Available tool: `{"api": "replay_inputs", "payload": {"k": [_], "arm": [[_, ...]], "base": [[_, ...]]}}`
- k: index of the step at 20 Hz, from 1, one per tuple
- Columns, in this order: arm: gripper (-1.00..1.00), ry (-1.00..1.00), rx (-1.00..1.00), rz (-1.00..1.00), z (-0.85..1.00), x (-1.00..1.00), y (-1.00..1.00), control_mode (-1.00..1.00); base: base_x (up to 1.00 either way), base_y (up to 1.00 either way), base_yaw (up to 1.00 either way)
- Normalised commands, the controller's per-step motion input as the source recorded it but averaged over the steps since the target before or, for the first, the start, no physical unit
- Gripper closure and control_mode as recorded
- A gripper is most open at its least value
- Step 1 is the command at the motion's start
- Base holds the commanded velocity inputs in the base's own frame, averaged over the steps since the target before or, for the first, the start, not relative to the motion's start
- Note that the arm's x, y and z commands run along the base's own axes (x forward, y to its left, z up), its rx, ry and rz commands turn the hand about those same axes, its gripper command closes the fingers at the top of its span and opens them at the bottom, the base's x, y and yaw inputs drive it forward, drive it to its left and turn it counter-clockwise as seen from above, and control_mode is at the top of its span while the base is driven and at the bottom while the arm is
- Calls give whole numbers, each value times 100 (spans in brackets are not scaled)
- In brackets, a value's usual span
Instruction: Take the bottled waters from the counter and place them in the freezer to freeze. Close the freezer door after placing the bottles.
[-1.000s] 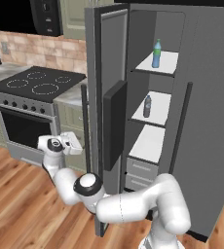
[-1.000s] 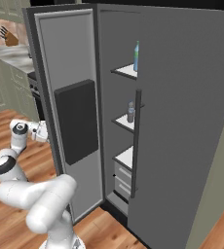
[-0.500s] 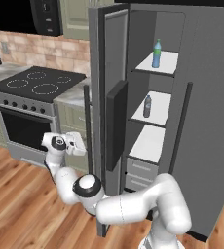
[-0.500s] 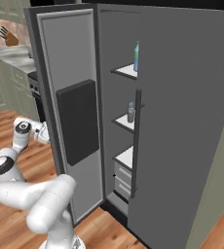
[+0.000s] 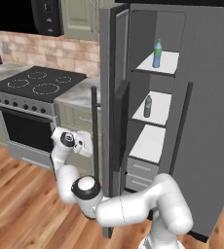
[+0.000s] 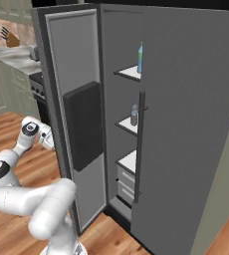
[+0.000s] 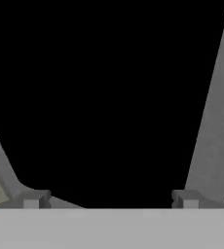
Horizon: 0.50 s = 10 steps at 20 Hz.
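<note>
Fingers (image 7: pixel 31 200) wide apart; nothing held

Matt grey freezer door (image 5: pixel 113 92), wood floor (image 5: pixel 16 204)

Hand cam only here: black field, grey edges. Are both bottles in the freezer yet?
Observer: Yes. The blue bottle stands on the top shelf and the grey bottle on the shelf below it.
Operator: Door state?
Observer: The freezer door stands wide open, not yet closed.
Operator: Where is the hand relative to it?
Observer: The gripper is on the door's outer side, about mid height beside the bar handle. I cannot tell whether it touches the handle.
</note>
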Motion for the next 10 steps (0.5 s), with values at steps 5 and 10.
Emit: {"api": "replay_inputs", "payload": {"k": [5,10], "arm": [[-100,0,16,-10,0,-2,-81,-100],[-100,-9,16,-8,0,-24,-77,-100]], "base": [[0,0,0],[0,0,0]]}}
